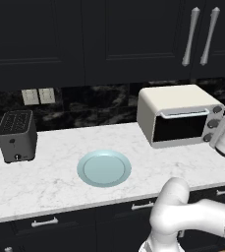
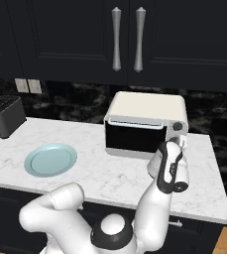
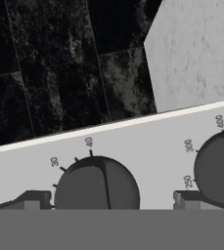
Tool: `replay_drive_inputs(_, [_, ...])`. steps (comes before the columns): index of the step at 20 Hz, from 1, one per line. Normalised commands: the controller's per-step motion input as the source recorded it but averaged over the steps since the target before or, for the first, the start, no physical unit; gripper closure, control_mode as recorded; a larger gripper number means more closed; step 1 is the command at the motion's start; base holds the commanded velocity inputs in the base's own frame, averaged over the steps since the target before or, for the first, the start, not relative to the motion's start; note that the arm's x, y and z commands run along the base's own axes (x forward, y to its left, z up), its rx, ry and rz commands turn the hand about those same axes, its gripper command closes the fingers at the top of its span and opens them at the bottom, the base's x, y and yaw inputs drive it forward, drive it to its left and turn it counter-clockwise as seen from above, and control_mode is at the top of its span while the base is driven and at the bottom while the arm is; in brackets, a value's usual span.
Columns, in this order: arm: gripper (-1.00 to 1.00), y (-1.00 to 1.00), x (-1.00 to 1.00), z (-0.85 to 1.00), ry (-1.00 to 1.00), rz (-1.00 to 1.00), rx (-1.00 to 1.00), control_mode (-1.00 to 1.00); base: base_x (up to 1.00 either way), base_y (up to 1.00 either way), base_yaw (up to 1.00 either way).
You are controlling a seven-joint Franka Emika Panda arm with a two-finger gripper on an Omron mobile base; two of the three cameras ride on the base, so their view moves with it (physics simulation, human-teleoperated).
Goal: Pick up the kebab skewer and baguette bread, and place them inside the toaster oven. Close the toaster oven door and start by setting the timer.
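Dark cabinets (image 1: 109,39) hang over the white marble bench (image 1: 60,182), where the toaster oven (image 1: 178,114) stands at the right of the left base view, its door (image 1: 180,127) shut against the body. A pale blue plate (image 1: 104,168) lies at the middle of that frame, and a small grey toaster (image 1: 16,135) stands at the far left. My gripper (image 3: 108,199) sits at the oven's knob panel, at the right edge of the left base view. In the hand view its two finger tips (image 3: 33,199) rise at the bottom, spread to either side of a dark knob (image 3: 96,184) with numbers around it; I cannot tell whether they touch it. A second knob (image 3: 218,168) shows at the right edge.
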Motion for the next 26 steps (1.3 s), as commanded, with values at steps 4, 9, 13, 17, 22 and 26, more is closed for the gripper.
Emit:
replay_drive_inputs(4, [-1.00, 0.00, 0.01, 0.00, 0.00, -0.01, -0.05, -1.00, 0.00, 0.00, 0.00])
replay_drive_inputs(9, [-1.00, 0.00, 0.00, 0.00, 0.00, -0.02, -0.01, -1.00, 0.00, 0.00, 0.00])
replay_drive_inputs(13, [-1.00, 0.00, 0.00, 0.02, 0.00, -0.03, 0.00, -1.00, 0.00, 0.00, 0.00])
replay_drive_inputs(17, [-1.00, 0.00, 0.00, 0.11, 0.00, 0.00, 0.00, -1.00, 0.00, 0.00, 0.00])
replay_drive_inputs(22, [-1.00, 0.00, 0.00, 0.13, 0.00, 0.00, 0.00, -1.00, 0.00, 0.00, 0.00])
replay_drive_inputs(26, [-1.00, 0.00, 0.00, 0.02, 0.00, 0.00, 0.00, -1.00, 0.00, 0.00, 0.00])
